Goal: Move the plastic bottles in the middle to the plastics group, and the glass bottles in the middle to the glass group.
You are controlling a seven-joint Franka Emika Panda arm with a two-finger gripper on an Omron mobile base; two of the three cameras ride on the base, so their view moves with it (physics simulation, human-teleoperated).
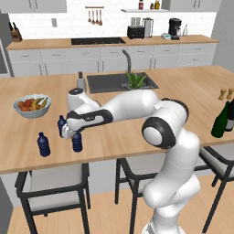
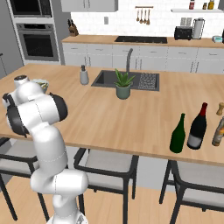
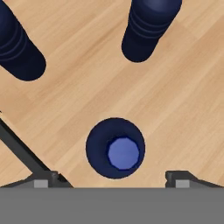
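Left base view shows the white arm reaching low and far to its left across the light wooden tabletop (image 1: 137, 132), forearm nearly level, with the tool (image 1: 73, 133) pointing straight down among three small stubby dark-blue plastic bottles. One bottle (image 1: 77, 142) stands upright just under the tool; a second (image 1: 61, 125) stands just behind it, partly hidden by the wrist, and a third (image 1: 43, 144) stands to the left, near the tabletop's front edge. In the hand view the capped bottle (image 3: 115, 148) sits between the two dark fingertips (image 3: 41, 181), which are spread wide and clear of it. The dark green wine bottle (image 2: 178, 134) and near-black wine bottle (image 2: 197, 127) stand close together, at the right end.
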